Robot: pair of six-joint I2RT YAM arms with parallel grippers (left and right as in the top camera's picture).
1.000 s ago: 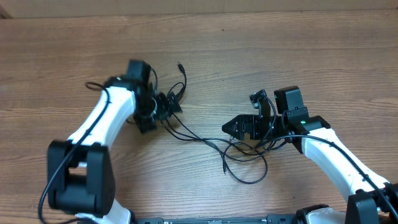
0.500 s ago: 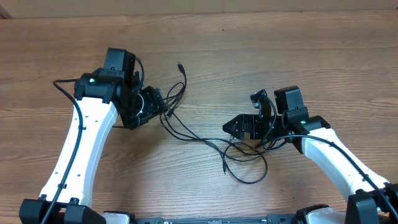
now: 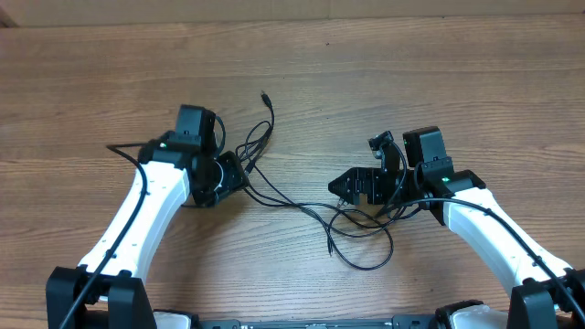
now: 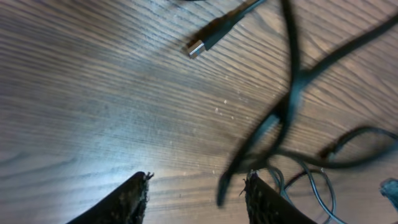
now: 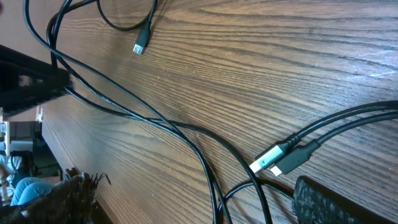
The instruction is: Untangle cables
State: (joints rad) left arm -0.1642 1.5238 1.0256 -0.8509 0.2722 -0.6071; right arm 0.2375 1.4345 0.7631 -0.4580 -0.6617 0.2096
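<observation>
This looks like a robotics lab or test bench. A bare wood-grain table top (image 3: 384, 64) fills nearly the whole overhead view, with only a paler tan strip (image 3: 274, 9) showing along the top edge of the frame. Two white-and-black robot arms, the left arm (image 3: 146, 210) and the right arm (image 3: 484, 224), reach in from the bottom edge. A dark bar (image 3: 320, 323) runs between their bases. A small green indicator light (image 3: 445, 179) glows on the right arm.

Left arm (image 3: 151, 206): white links, reaching from the near edge of the table (image 3: 384, 55) toward its middle, wrist bent right.
Left gripper (image 3: 239, 170): low over the table, fingers (image 4: 134, 198) partly apart.
Right arm (image 3: 480, 219): reaching in from the table's near right corner.
Right gripper (image 3: 336, 187): pointing left, 2 fingertips spread wide.
</observation>
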